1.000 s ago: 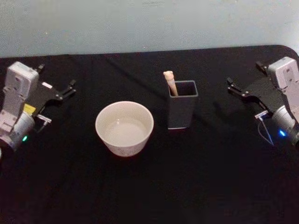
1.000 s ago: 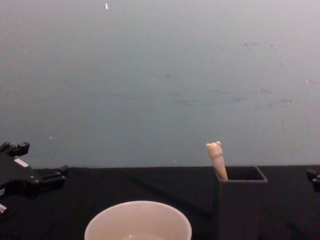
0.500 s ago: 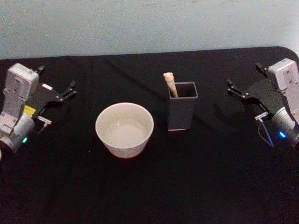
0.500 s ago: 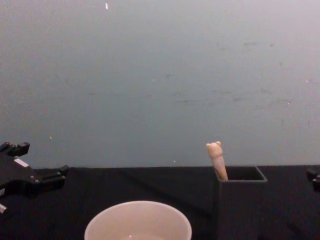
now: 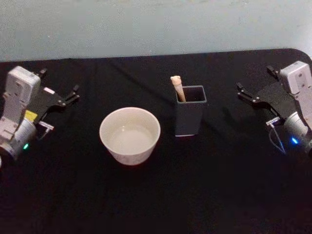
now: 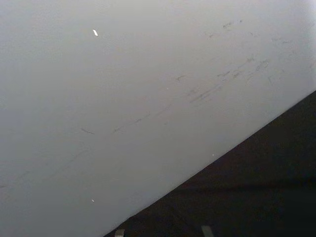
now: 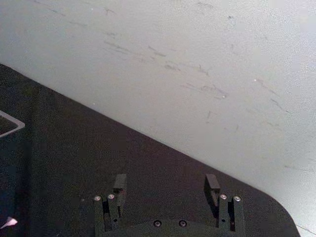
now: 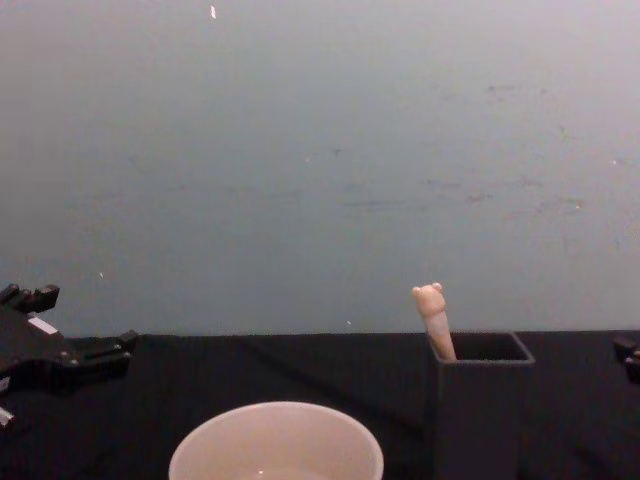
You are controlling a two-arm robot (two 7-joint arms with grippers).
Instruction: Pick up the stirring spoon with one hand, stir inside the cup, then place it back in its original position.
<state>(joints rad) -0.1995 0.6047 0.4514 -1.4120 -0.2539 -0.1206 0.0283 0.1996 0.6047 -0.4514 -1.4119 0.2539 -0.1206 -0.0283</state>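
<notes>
From the head view, the stirring spoon (image 5: pixel 177 87) stands tilted in the dark grey square holder (image 5: pixel 189 119), its bear-topped handle leaning out over the far left corner; the cup (image 5: pixel 129 134) sits just left of the holder on the black surface (image 5: pixel 195 185), apart from it. The left gripper (image 5: pixel 59 80) hangs at the left side, well clear of the cup, its 2 fingers spread apart and holding nothing; the right gripper (image 5: pixel 254 78) hangs at the right side, well apart from the holder, fingers likewise apart and empty.

The left wrist view takes in the pale wall (image 6: pixel 148 74) and a slanting stretch of the surface (image 6: pixel 256 187).

In the right wrist view the right gripper (image 7: pixel 166 185) shows its 2 fingers (image 7: pixel 212 185) with a wide gap between them – nothing in it – above the surface (image 7: pixel 74 148).

From the chest view the spoon (image 8: pixel 433 315) rises out of the holder (image 8: pixel 478 410) at its left side, bear head uppermost; the cup (image 8: pixel 275 445) is low and left of it; the left gripper (image 8: pixel 85 318) sits at the left edge, fingers apart.
</notes>
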